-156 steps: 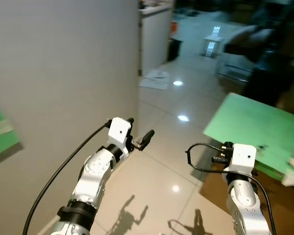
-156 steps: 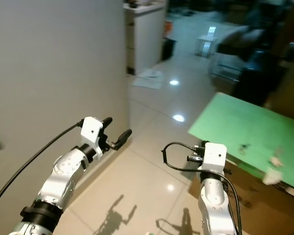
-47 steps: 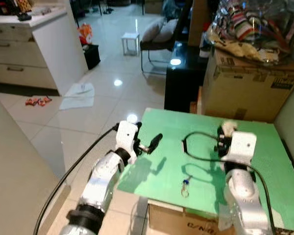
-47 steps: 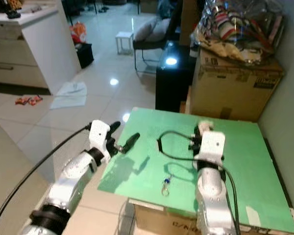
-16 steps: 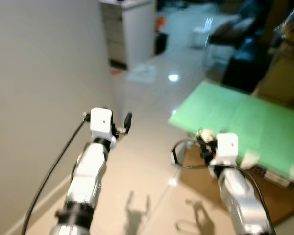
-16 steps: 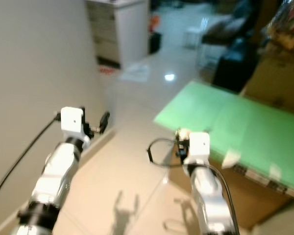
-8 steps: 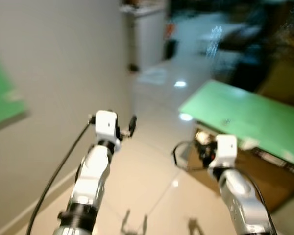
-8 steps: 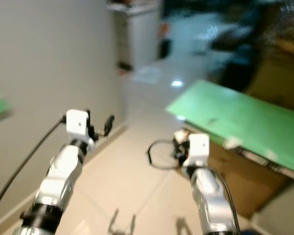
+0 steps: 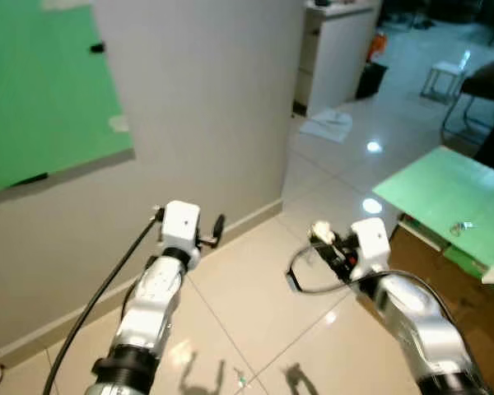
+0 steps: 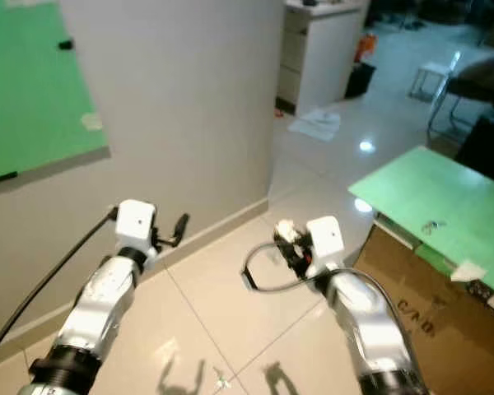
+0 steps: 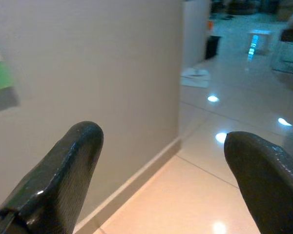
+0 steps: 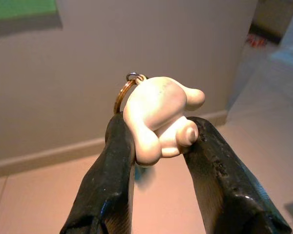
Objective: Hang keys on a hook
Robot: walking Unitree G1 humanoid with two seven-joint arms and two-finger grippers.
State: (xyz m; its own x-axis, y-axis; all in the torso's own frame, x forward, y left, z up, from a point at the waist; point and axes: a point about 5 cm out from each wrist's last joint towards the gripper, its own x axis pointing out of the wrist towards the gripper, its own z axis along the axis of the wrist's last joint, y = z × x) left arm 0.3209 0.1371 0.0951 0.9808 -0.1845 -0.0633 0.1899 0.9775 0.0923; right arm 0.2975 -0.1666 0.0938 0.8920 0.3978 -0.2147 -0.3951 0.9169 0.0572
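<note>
A green board (image 9: 41,90) hangs on the grey wall at my upper left, with a small black hook (image 9: 96,48) near its top right corner. My right gripper (image 9: 321,239) is held out over the floor, well short of the wall. It is shut on a cream-coloured keychain figure (image 12: 158,117) with a brass key ring (image 12: 123,95) at its top. My left gripper (image 9: 216,226) is raised toward the wall below the board, open and holding nothing, its fingers (image 11: 73,170) wide apart.
A green-topped table (image 9: 445,197) on a cardboard box (image 10: 412,280) stands at my right, with a small bunch of keys (image 9: 461,227) on it. A white cabinet (image 9: 337,49), paper on the floor (image 9: 328,125) and a stool (image 9: 441,78) lie beyond the wall's corner.
The view has swung left toward the wall: the green board and hook have come into sight and the table has slid right. Both arms have moved and turned too, the right still gripping the keychain.
</note>
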